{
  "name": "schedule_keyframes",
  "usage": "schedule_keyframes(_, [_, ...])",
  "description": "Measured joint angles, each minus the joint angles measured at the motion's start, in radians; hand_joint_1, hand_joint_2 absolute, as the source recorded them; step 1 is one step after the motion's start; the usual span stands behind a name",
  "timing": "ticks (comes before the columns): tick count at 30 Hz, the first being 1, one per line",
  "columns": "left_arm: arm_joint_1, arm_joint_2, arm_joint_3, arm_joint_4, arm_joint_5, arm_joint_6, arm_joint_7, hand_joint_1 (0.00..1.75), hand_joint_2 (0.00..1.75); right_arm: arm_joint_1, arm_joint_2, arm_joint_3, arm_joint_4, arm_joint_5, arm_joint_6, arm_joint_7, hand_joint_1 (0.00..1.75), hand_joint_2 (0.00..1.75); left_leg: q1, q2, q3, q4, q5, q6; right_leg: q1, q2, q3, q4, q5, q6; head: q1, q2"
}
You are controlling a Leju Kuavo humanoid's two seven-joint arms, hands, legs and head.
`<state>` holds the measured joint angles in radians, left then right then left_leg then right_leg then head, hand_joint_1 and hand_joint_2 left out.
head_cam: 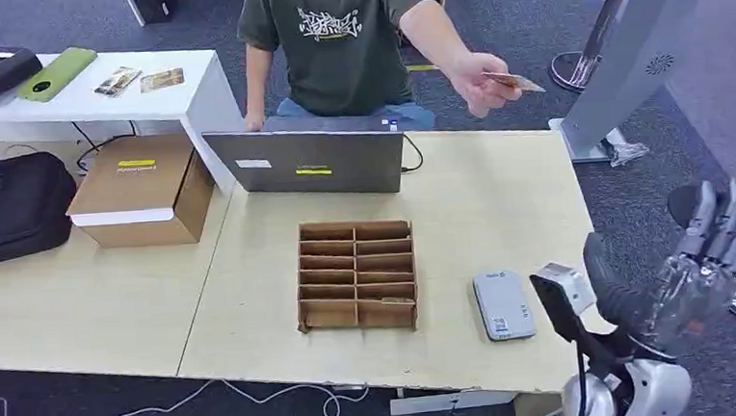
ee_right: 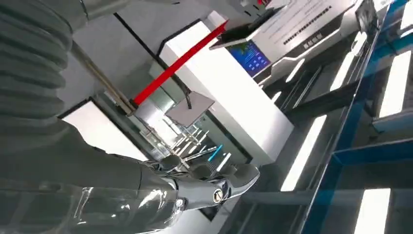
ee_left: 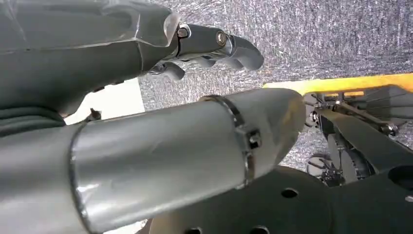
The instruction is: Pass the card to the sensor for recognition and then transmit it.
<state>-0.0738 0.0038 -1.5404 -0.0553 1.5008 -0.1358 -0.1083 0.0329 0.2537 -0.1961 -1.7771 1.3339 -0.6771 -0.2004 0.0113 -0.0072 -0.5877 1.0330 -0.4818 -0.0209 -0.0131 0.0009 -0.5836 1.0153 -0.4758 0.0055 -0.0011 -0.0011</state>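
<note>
A person behind the table holds a tan card (head_cam: 513,81) out in one hand (head_cam: 477,81), above the table's far right corner. The sensor (head_cam: 502,304), a small grey reader, lies flat near the table's front right edge. My right hand (head_cam: 709,240) is raised off the table's right side, well below and to the right of the card, its fingers (ee_right: 214,187) stretched out and holding nothing. My left hand (ee_left: 209,46) hangs over grey carpet with its fingers loosely curved around nothing.
A cardboard slot organizer (head_cam: 357,273) sits mid-table, left of the sensor. A grey laptop (head_cam: 308,160) stands behind it. A cardboard box (head_cam: 141,188) and a black bag (head_cam: 12,206) are on the left. A white kiosk stand (head_cam: 625,57) rises at the right.
</note>
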Motion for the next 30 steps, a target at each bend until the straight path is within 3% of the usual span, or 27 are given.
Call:
schedule_keyframes(6, [-0.006, 0.018, 0.0, 0.0, -0.09, -0.002, 0.0, 0.0, 0.0, -0.298, -0.037, 0.047, 0.335, 0.205, 0.0, 0.202, 0.0, 1.75, 0.0, 0.006, 0.003, 0.0, 0.004, -0.001, 0.0, 0.005, -0.002, 0.0, 0.005, 0.0, -0.001, 0.0])
schedule_keyframes(11, [-0.007, 0.036, 0.0, 0.0, -0.118, -0.005, 0.003, 0.0, 0.0, -0.507, -0.097, 0.103, 0.608, 0.239, 0.0, 0.284, 0.0, 1.75, 0.0, 0.002, 0.001, 0.0, 0.007, -0.001, 0.0, 0.002, -0.002, 0.001, 0.006, 0.0, -0.001, 0.0])
schedule_keyframes(22, [-0.006, 0.05, 0.0, 0.0, -0.121, -0.017, 0.01, 0.0, 0.0, -0.764, -0.176, 0.257, 0.973, 0.239, 0.003, 0.354, 0.0, 1.75, 0.0, 0.001, 0.0, 0.001, 0.007, -0.001, 0.0, 0.002, -0.003, 0.001, 0.006, 0.0, 0.0, 0.0])
schedule_keyframes(30, [-0.005, 0.06, 0.0, -0.001, -0.1, -0.025, 0.014, 0.0, 0.0, -0.857, -0.18, 0.302, 1.113, 0.203, 0.0, 0.314, 0.0, 1.75, 0.0, 0.001, 0.0, 0.001, 0.007, -0.001, 0.0, 0.002, -0.003, 0.001, 0.006, 0.0, -0.001, 0.0])
